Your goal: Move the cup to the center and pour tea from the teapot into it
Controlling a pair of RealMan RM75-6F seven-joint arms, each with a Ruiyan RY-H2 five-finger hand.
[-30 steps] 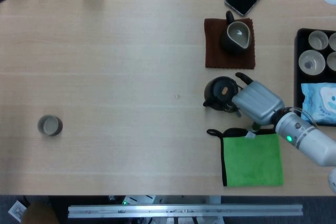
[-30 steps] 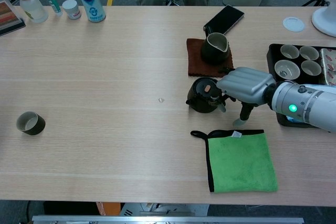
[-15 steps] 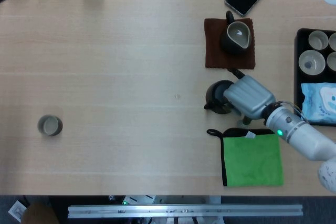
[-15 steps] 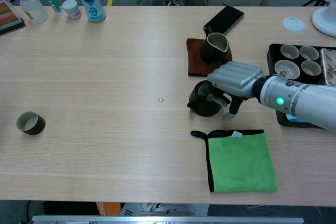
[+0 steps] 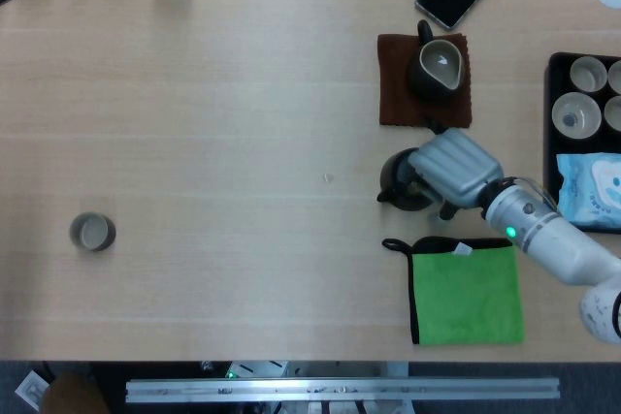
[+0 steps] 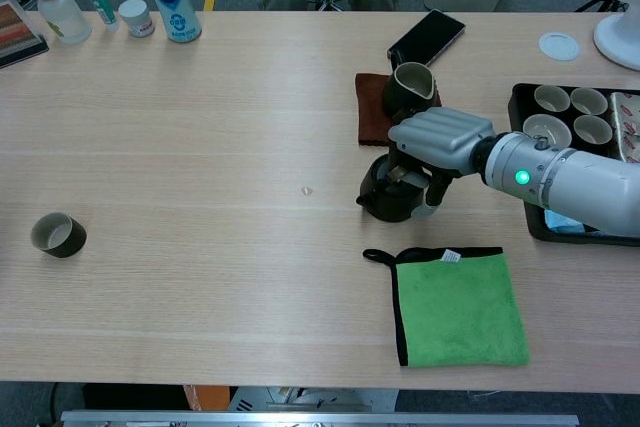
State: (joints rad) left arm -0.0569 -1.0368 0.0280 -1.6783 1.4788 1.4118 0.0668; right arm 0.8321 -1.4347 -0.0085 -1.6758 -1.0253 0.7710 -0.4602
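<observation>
The right hand lies over the dark teapot near the right middle of the table, its silver back covering the pot's top and rear. In the chest view its fingers curl down around the pot's upper part and a thumb reaches down on the pot's right side, but whether the hand actually grips the pot or only rests on it cannot be told from either view. From the head view the teapot shows only as a dark crescent at the left of the hand, with its spout pointing left.

The cup, a small dark one with a pale inside, stands upright far to the left of the table, well apart from the teapot; the head view shows it near the left edge. The left hand shows in neither view.

Just behind the teapot a dark pitcher sits on a brown mat. A green cloth lies flat in front of the teapot, near the table's front edge. A black phone lies beyond the pitcher, and a black tray with pale cups stands at the right edge.
</observation>
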